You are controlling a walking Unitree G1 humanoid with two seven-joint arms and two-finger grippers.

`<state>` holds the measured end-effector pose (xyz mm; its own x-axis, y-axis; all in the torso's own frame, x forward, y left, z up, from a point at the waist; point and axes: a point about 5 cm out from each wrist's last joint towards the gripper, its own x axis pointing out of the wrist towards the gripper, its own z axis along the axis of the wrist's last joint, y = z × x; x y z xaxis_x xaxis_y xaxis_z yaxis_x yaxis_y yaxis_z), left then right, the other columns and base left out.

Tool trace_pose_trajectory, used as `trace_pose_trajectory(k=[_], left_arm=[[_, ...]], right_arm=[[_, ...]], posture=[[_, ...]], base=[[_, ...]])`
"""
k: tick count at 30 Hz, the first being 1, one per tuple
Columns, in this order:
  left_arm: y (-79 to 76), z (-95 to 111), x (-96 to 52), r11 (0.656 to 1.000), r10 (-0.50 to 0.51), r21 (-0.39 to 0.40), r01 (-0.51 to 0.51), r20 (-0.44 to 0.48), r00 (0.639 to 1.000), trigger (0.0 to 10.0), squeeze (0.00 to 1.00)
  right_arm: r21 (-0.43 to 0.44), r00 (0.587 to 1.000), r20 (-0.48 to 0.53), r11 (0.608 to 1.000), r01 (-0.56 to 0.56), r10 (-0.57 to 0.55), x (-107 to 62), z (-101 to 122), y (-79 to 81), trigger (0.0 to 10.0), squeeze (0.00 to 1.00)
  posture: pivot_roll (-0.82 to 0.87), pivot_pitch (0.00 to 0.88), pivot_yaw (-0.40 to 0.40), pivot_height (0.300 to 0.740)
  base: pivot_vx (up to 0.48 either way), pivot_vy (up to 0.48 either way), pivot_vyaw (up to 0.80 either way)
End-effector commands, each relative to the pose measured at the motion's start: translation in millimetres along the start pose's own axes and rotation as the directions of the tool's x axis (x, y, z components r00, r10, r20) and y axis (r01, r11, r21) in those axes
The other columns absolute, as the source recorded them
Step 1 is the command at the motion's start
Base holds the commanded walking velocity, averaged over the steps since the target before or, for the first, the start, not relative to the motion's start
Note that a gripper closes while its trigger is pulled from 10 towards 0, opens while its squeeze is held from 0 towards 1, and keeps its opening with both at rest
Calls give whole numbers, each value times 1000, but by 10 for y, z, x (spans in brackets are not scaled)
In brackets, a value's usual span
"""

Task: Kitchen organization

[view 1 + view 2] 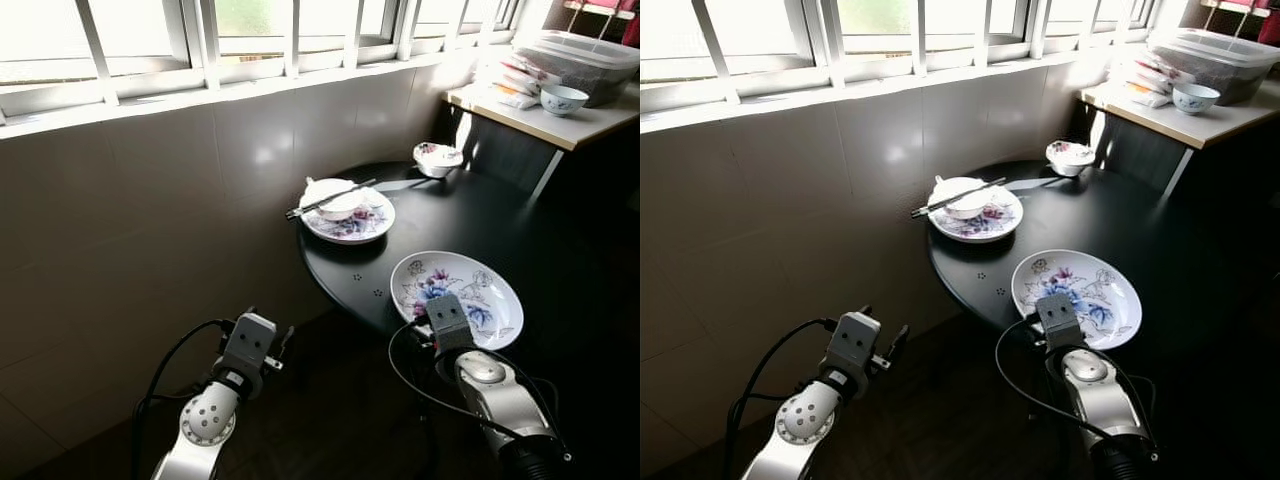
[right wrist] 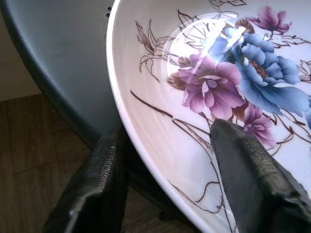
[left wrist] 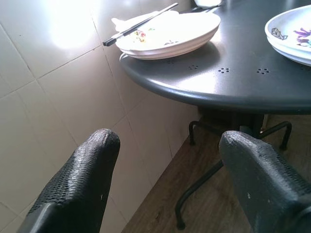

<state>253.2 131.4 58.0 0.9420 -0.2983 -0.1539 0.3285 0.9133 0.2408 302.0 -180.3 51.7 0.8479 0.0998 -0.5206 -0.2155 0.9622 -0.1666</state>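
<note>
On the round black table [image 1: 520, 240], the right pincer [image 2: 165, 160] straddles the floral plate's [image 1: 458, 285] rim, not closed.

Glossy glazed plate [image 2: 204, 92], looks like porcelain, smooth with painted flowers, light glaring off it. Table [image 1: 480, 225] is matt black, metal by the look, with small punched holes in the top. Right gripper [image 2: 167, 160] has fingers [image 2: 243, 174] of rough, pebbled black material; left gripper [image 3: 165, 184] has the same grainy texture. Wall tiles [image 1: 150, 200] are smooth and shiny. Floor [image 3: 214, 204] looks like wood grain planks. Arms [image 1: 205, 420] are silvery with a satin sheen.
</note>
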Motion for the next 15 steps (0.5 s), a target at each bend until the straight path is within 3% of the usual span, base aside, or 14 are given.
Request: trace_pose_trajectory(k=[1, 9, 15], left_arm=[[-12, -7, 13, 1000, -4, -11, 4, -7, 1000, 10000, 0], [-12, -8, 12, 1000, -1, -17, 1, -7, 1000, 10000, 0], [-7, -10, 14, 1000, -1, -19, 0, -9, 1000, 10000, 0]], right_arm=[[-28, 999, -37, 999, 32, -33, 8, -28, -59, 0, 0], [-79, 998, -28, 996, 47, -49, 1, 2, -69, 0, 0], [-215, 999, 21, 976, 39, -35, -24, 63, -4, 0, 0]], posture=[[29, 0, -73, 740], [28, 0, -73, 740], [27, 0, -71, 740]], base=[[0, 0, 0], [0, 0, 0], [0, 0, 0]])
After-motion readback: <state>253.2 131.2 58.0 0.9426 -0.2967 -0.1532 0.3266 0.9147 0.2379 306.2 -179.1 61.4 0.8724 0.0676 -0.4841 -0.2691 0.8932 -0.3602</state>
